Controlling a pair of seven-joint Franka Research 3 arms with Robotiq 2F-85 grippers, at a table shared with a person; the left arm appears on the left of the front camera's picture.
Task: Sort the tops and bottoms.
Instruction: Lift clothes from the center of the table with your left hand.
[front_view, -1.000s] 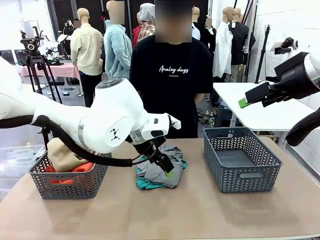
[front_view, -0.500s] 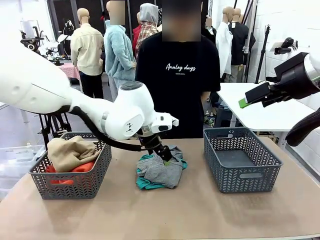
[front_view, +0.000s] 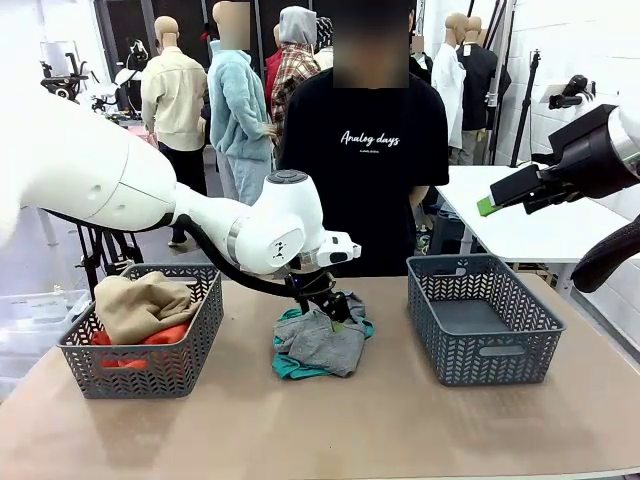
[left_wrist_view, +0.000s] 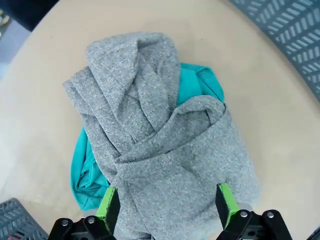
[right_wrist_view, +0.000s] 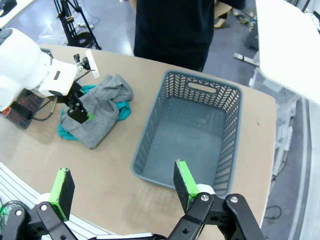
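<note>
Two tops lie in a heap mid-table: a grey T-shirt on top of a teal one. My left gripper hangs open just above the heap's far edge, its green pads on either side of the grey cloth. A tan top and an orange-red one fill the left basket. My right gripper is open and empty, high above the right side. The bottoms are out of view.
An empty grey basket stands on the table's right side. A person in a black printed T-shirt stands at the far edge behind the heap. A white table is at the back right.
My left arm has swung right and back, uncovering the left basket. Its gripper slid from the heap's top towards its far edge. The right arm has not moved.
</note>
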